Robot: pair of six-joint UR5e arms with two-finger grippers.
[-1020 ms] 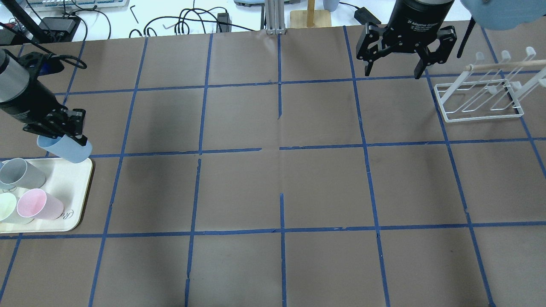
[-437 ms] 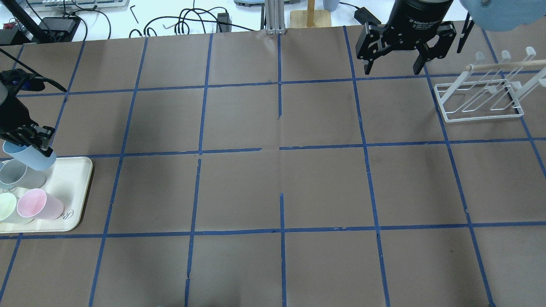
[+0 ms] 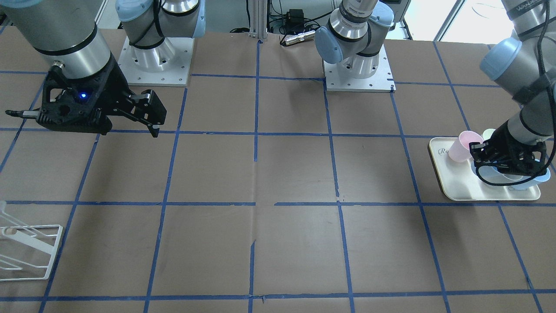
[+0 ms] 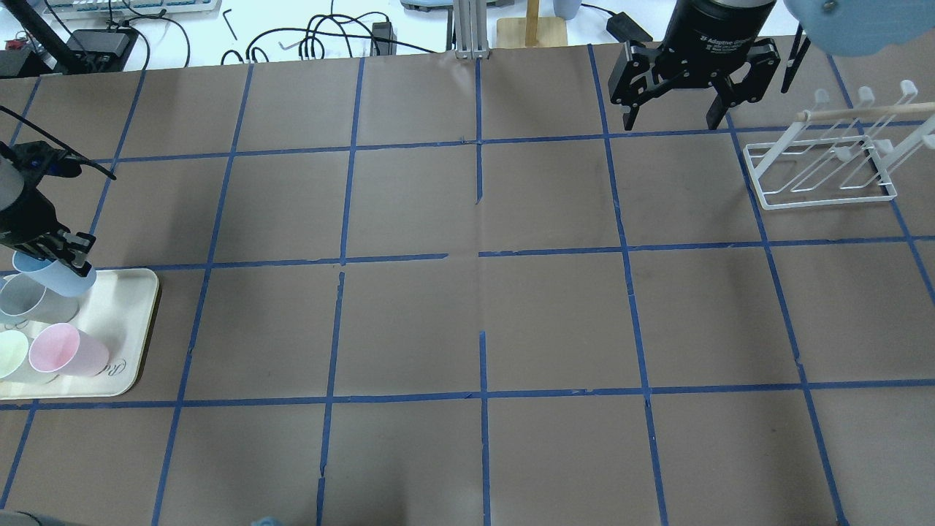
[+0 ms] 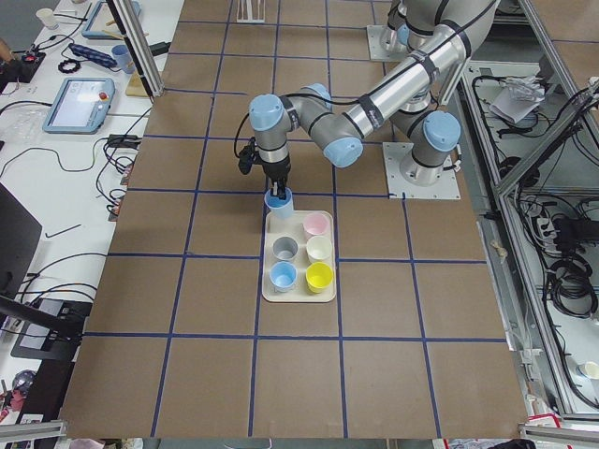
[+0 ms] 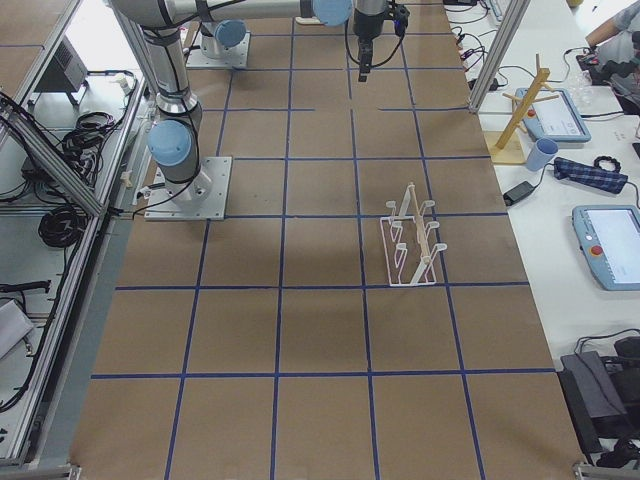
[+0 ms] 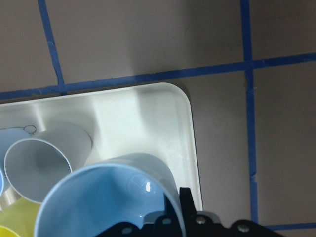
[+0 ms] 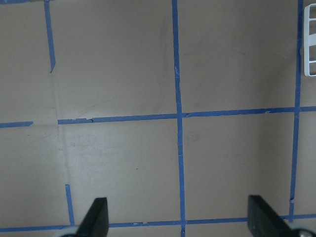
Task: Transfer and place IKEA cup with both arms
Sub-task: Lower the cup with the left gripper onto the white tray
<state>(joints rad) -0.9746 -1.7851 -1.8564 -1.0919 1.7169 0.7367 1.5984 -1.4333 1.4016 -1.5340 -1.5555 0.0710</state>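
My left gripper [image 4: 52, 252] is shut on the rim of the IKEA cup [image 4: 57, 277], a pale sky-blue tumbler. It holds the cup tilted over the far edge of the cream tray [image 4: 131, 307]. The cup also shows in the left wrist view [image 7: 113, 197], the front view [image 3: 514, 179] and the left side view [image 5: 279, 199]. A second, alike blue cup [image 5: 283, 276] stands on the tray. My right gripper [image 4: 670, 123] is open and empty at the far right of the table, above bare paper in its wrist view [image 8: 178, 219].
The tray also holds a grey cup [image 4: 29, 298], a pink cup [image 4: 62, 349], a pale green cup [image 4: 11, 351] and a yellow cup [image 5: 319, 275]. A white wire rack [image 4: 825, 161] stands at the far right. Brown paper with blue tape lines covers the table.
My left gripper has carried the blue cup to the left, from beyond the tray's far right corner to above the grey cup. My right gripper has stayed where it was.
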